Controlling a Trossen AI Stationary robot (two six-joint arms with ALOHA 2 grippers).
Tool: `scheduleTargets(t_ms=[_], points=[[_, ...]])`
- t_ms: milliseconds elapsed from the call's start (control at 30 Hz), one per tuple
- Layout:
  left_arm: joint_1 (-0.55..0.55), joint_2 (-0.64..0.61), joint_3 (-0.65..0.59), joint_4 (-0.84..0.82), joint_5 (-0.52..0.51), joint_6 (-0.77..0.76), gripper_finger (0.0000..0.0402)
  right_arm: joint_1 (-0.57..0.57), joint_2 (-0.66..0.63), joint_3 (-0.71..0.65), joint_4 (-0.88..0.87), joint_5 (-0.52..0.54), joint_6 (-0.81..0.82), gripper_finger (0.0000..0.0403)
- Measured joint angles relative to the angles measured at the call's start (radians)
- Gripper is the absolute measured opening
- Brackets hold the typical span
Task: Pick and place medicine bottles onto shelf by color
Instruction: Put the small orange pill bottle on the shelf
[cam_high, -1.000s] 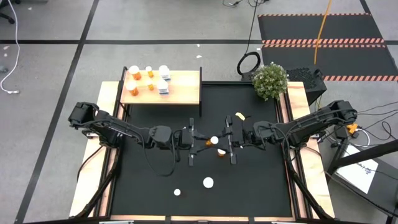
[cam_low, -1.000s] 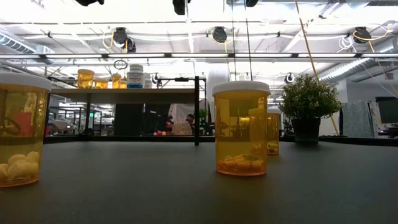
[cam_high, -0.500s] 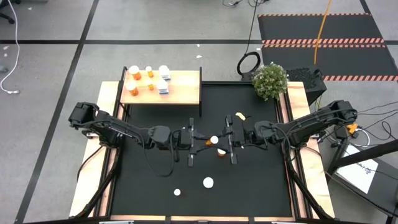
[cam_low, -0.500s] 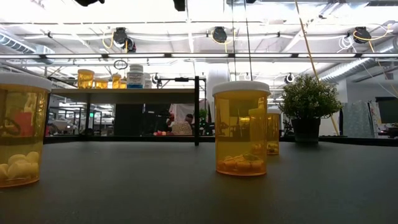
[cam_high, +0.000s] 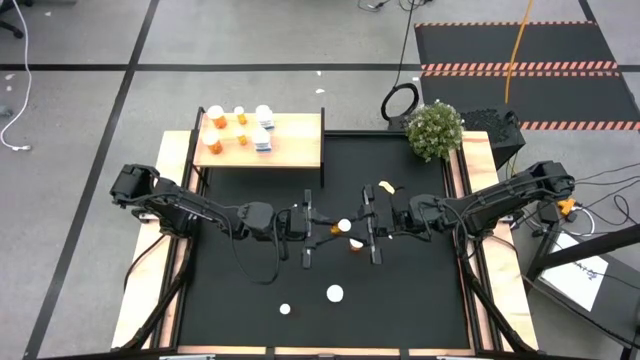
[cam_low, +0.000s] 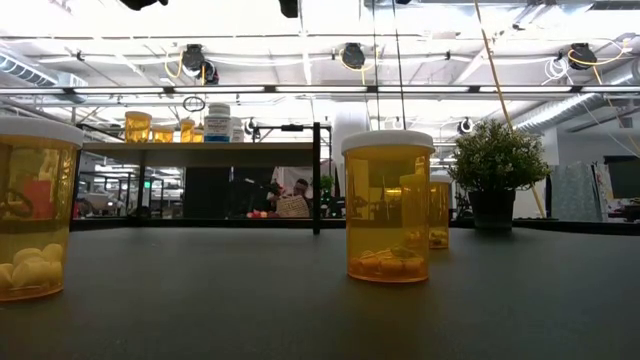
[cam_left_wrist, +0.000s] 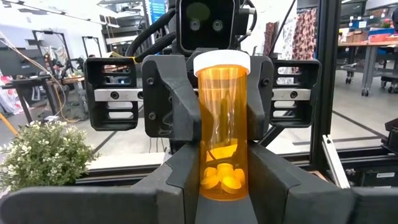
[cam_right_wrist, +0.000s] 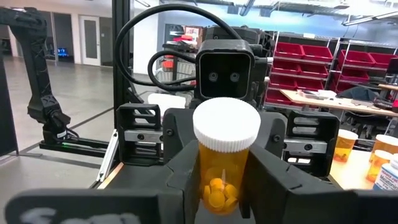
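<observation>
Medicine bottles (cam_high: 241, 128) on the shelf (cam_high: 295, 150) beside black mat (cam_high: 410, 280)

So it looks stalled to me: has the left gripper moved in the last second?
No. The left gripper sits in the same spot relative to the shelf.

Bright overhead lamps (cam_low: 345, 55) are flooding the room, and in the low view the ceiling (cam_low: 300, 30) is blowing out to near white. Backlight is glowing through the orange bottle (cam_low: 388, 208), while the black mat (cam_low: 300, 300) beneath is catching only a dull sheen and faint, soft shadows. The nearest bottle (cam_low: 30, 210) is smearing out of focus at the frame edge. From above, light is falling evenly across the desk (cam_high: 180, 150), without hard shadows. Both wrist views are showing sharp centres and softening backgrounds.
</observation>
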Motion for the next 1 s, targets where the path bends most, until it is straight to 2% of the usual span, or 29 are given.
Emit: scheduleTargets(t_ms=[133,233,400,567,700,833,1000], points=[[0.000,0.000,0.000,0.000,0.000,0.000,0.0112,0.000,0.000,0.000,-0.001,0.000,0.000,0.0093],[-0.004,0.000,0.000,-0.005,-0.001,-0.014,0.0131,0.000,0.001,0.000,-0.002,0.000,0.000,0.0098],[-0.007,-0.026,0.000,-0.099,-0.003,-0.064,0.0194,0.001,0.002,-0.002,-0.024,-0.004,0.004,0.0101],[-0.009,-0.110,0.001,-0.270,-0.001,-0.133,0.0267,0.000,0.002,-0.002,-0.066,0.000,0.010,0.0102],[-0.025,-0.195,0.006,-0.387,-0.001,-0.196,0.0303,-0.016,0.007,-0.007,-0.161,0.005,0.008,0.0102],[-0.050,-0.267,0.011,-0.537,-0.028,-0.248,0.0313,-0.046,0.002,-0.004,-0.221,0.023,0.046,0.0102],[-0.044,-0.302,0.169,-0.871,-0.091,-0.308,0.0292,-0.077,0.002,-0.004,-0.247,0.031,0.061,0.0102]])
